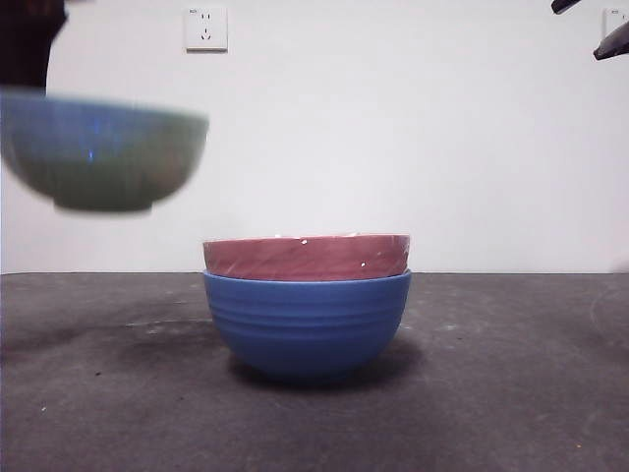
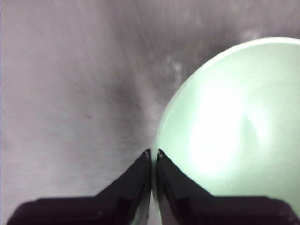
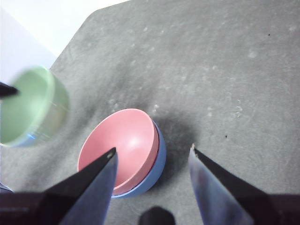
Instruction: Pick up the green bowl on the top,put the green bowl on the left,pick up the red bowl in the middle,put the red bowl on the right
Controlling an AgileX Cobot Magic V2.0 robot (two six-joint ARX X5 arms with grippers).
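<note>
step: set green bowl (image 1: 103, 152) down left, judged: lower level, release only once its base rests on table (image 1: 491, 374), well clear of stack | left gripper (image 2: 153, 157): pinching bowl rim, bowl airborne at far left | right gripper (image 3: 152, 152): jaws apart, high and well right of red bowl (image 1: 307, 258) nested in blue bowl (image 1: 307, 324), centre

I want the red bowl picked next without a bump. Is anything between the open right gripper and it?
Nothing visible. The red bowl sits uncovered in the blue bowl, below and well left of the right gripper. The green bowl hangs off to the side in the left gripper.
</note>
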